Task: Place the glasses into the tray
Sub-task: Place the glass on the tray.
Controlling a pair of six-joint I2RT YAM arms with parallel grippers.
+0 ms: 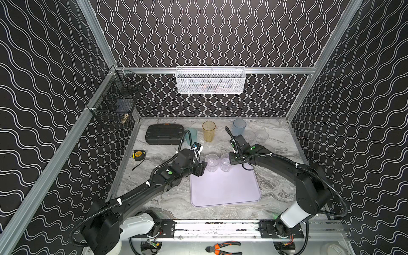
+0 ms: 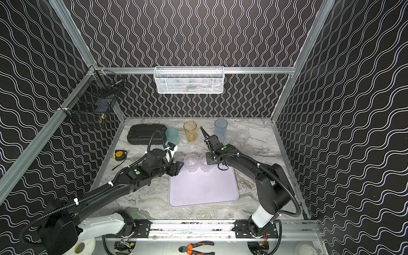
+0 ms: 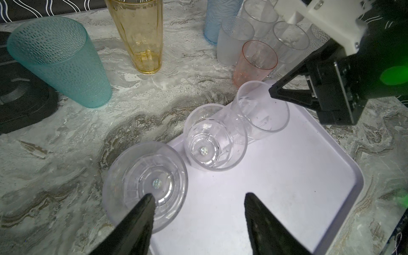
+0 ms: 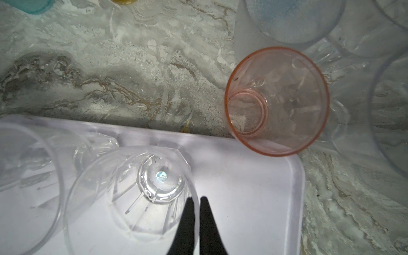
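Note:
The pale lilac tray (image 1: 225,189) (image 2: 203,189) lies at the table's middle. Two clear glasses (image 1: 212,162) (image 1: 225,162) stand upright along its far edge. My right gripper (image 4: 196,198) is shut on the wall of the right-hand one (image 4: 132,194), one finger inside and one outside. My left gripper (image 3: 199,196) is open. One of its fingers hangs above a third clear glass (image 3: 145,185) at the tray's (image 3: 287,176) far left corner, and the other hangs over bare tray. Teal (image 1: 191,134), amber (image 1: 208,131), blue (image 1: 239,127), pink (image 4: 276,101), frosted (image 3: 231,44) and more clear glasses (image 1: 261,134) stand behind on the table.
A black ribbed case (image 1: 164,134) and a yellow tape measure (image 1: 138,154) lie at the left. A white wire basket (image 1: 210,80) hangs on the back wall, and a black wire basket (image 1: 114,103) on the left wall. Pliers (image 1: 223,247) lie below the front rail.

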